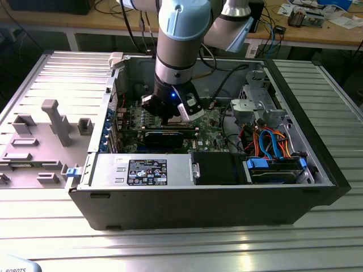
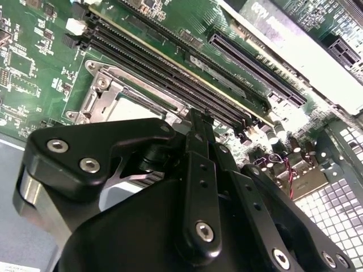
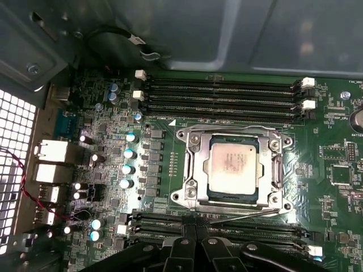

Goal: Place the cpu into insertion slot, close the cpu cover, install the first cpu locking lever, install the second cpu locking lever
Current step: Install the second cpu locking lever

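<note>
Inside the open computer case on the desk, the hand hangs over the motherboard, fingers together, clenched on nothing. At its 12 o'clock in the first wrist view, the cpu sits in the insertion slot with the cpu cover shut around it, apparently to retain it. A thin locking lever lies along the frame's near edge.

Gripper body hides most of the insertion slot in the second wrist view. In the exterior view the arm covers that slot. Gripper linkage beside the slot runs off frame; fingertips in view.
</note>
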Robot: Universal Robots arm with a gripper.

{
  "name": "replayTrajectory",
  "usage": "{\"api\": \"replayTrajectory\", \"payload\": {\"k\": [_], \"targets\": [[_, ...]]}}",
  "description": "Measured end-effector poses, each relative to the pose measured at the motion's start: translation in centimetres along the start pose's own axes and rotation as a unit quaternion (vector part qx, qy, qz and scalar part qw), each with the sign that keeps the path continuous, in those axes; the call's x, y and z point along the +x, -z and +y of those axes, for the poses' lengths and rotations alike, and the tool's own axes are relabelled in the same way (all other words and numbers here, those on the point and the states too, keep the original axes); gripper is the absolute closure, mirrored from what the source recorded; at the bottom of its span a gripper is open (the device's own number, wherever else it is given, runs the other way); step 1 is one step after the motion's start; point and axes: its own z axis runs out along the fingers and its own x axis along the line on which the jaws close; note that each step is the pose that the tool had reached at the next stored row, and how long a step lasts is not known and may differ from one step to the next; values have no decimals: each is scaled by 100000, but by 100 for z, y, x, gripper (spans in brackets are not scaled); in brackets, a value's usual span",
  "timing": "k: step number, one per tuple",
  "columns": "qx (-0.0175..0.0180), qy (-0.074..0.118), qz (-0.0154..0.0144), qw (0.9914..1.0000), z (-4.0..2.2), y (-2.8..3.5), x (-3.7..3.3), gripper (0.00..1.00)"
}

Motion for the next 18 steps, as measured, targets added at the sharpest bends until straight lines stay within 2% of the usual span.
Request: {"api": "replayTrajectory", "payload": {"k": [6, 12, 16, 17, 18], "targets": [[-26, 2, 10, 100000, -12, -19, 46, 89], [-302, 26, -8, 100000, -23, -100, 99, 89], [-1061, 91, -63, 99994, -30, -146, 108, 89], [-1379, 116, -83, 99990, -34, -165, 106, 89], [-2040, 180, -120, 99979, -37, -178, 107, 89]]}}
